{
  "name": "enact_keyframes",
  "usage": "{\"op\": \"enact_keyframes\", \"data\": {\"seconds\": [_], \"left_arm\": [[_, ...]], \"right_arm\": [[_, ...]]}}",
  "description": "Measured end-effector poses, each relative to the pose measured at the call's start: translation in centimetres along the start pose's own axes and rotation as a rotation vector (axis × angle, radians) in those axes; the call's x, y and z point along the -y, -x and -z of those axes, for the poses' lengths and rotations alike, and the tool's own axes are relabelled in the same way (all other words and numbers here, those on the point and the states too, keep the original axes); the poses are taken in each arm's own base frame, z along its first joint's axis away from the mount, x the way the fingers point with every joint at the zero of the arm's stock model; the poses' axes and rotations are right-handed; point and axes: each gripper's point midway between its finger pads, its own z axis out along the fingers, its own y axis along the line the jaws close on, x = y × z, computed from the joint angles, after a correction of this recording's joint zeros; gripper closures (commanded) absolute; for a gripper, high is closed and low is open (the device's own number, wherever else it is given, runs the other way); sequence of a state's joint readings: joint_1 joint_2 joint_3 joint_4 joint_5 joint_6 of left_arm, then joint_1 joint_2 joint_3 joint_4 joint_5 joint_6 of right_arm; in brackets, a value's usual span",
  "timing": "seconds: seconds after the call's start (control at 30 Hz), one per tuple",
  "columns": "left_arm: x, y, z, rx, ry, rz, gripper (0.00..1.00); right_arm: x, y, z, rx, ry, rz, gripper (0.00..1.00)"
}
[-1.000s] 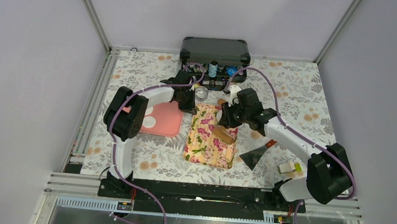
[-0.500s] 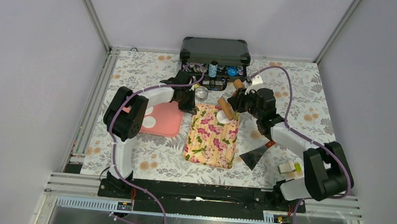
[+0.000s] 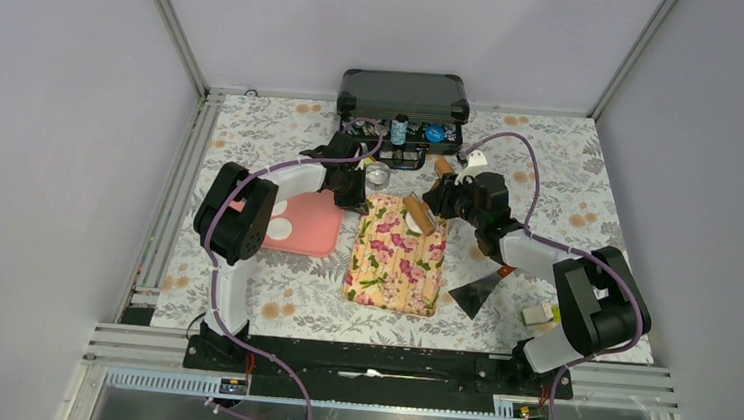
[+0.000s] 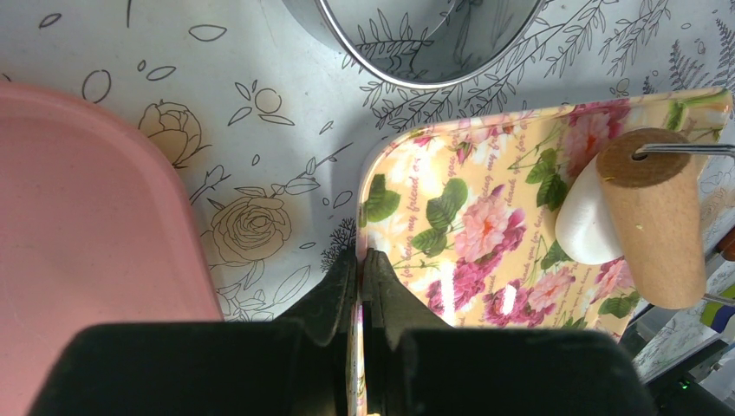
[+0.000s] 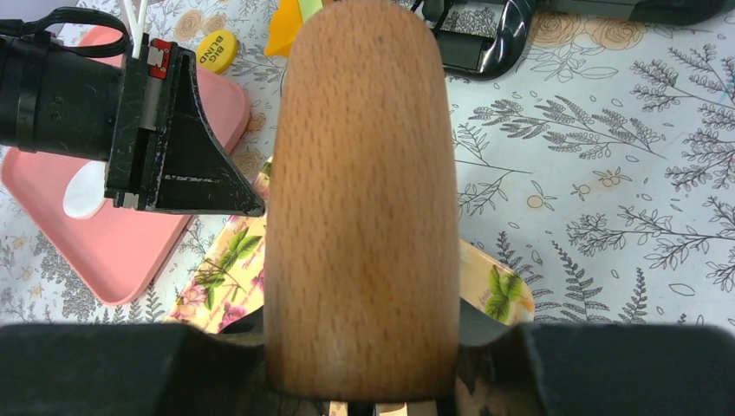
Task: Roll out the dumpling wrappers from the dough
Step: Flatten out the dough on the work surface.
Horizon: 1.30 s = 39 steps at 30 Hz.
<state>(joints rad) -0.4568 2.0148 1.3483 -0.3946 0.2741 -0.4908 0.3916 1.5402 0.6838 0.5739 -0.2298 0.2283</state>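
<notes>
Left gripper (image 4: 360,260) is pinching the rim of the flowered board (image 4: 451,225) at its far-left corner; fingers are closed down narrow on the edge. Right gripper (image 3: 439,203) is holding the wooden rolling pin (image 5: 360,191); the pin is filling the wrist view between the fingers. The pin is lying over the board's far-right corner. The dough lump (image 4: 582,224) is sitting on the board there, touching the pin's left side and partly tucked under it. Two flat wrappers are lying on the pink tray (image 5: 130,251), which is sitting just left of the board. A silver tin (image 4: 425,52) is standing just beyond the board's far-left corner; a scraper (image 3: 477,294) is lying on the table right of the board's near end; a black case (image 3: 404,94) is sitting at the far edge.
</notes>
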Motion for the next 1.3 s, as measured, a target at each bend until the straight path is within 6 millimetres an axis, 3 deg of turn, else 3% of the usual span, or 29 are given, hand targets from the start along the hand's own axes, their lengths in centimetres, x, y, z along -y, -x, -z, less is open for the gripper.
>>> {"op": "enact_keyframes", "data": {"seconds": [0.73,0.9,1.03,1.3], "left_arm": [[0.0,0.0,0.0,-0.001,-0.004,0.002,1.0],[0.0,0.0,0.0,-0.002,-0.005,0.003,1.0],[0.0,-0.1,0.1,-0.005,-0.005,0.007,1.0],[0.1,-0.1,0.1,-0.007,-0.007,0.008,1.0]], "right_arm": [[-0.9,-2.1,-0.6,-0.012,0.039,-0.109,1.0],[-1.9,-2.7,-0.5,-0.029,0.067,-0.106,1.0],[-3.1,-4.6,-0.2,-0.09,0.109,-0.12,1.0],[-5.5,-5.2,1.2,-0.169,0.235,-0.11,1.0]]}}
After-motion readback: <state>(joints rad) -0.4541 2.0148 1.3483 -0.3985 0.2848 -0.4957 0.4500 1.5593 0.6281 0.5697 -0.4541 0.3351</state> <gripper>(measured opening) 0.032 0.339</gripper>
